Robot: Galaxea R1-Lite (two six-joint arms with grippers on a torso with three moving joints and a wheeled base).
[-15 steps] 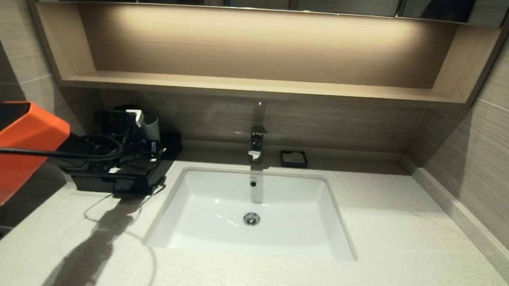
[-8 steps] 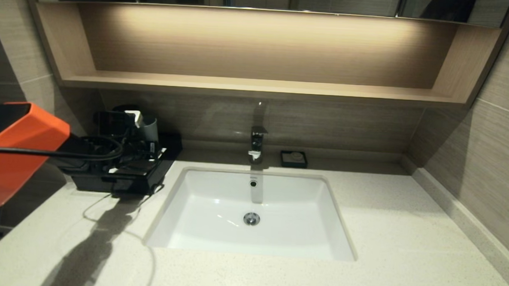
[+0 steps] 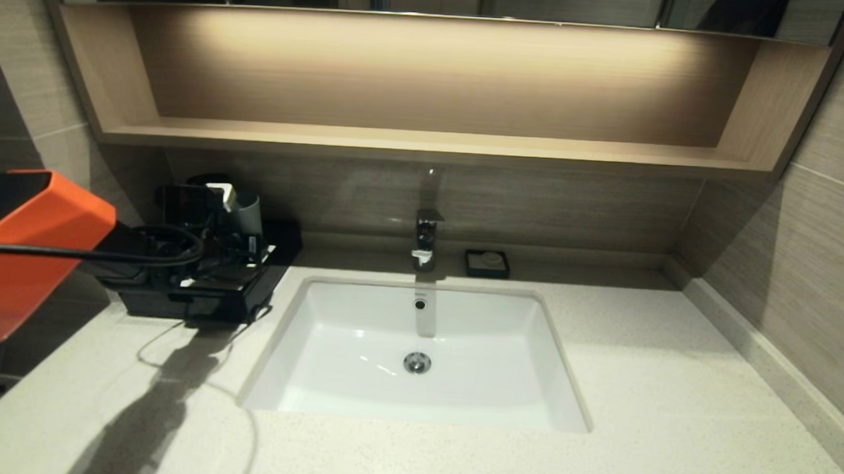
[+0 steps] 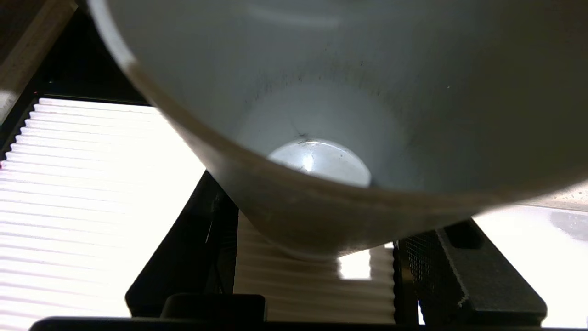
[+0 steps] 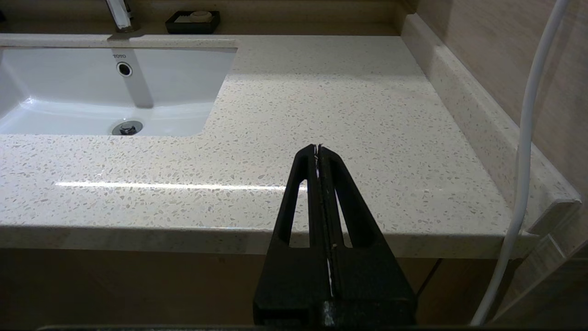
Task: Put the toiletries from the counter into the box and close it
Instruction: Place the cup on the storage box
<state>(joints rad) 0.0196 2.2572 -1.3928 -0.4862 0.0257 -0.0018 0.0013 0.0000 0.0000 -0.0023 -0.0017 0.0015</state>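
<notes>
Two arms share this scene, but only the left one is at the box point(image 3: 198, 295), which sits in the middle left of the head view against the back wall. The left gripper point(image 3: 232, 254) hangs over the box's white ribbed top panel point(image 4: 92, 184), with the grey tumbler cup point(image 4: 349, 115) filling most of the left wrist view; its fingers seem to flank the cup's base, though whether they are clamped on it or apart I cannot tell. No toiletries but a bar of soap show on the counter point(image 3: 672, 390), so any others may already be inside the box, and the drawer front is too dark to judge as shut. The right gripper point(image 5: 318, 154), fingers pressed together, idles at the counter's front edge, well apart from the box, so the left arm is nearer. The speckled stone lies flat around the white basin point(image 3: 332, 333), with a tap point(image 3: 425, 237) and soap dish point(image 3: 487, 263) behind.
</notes>
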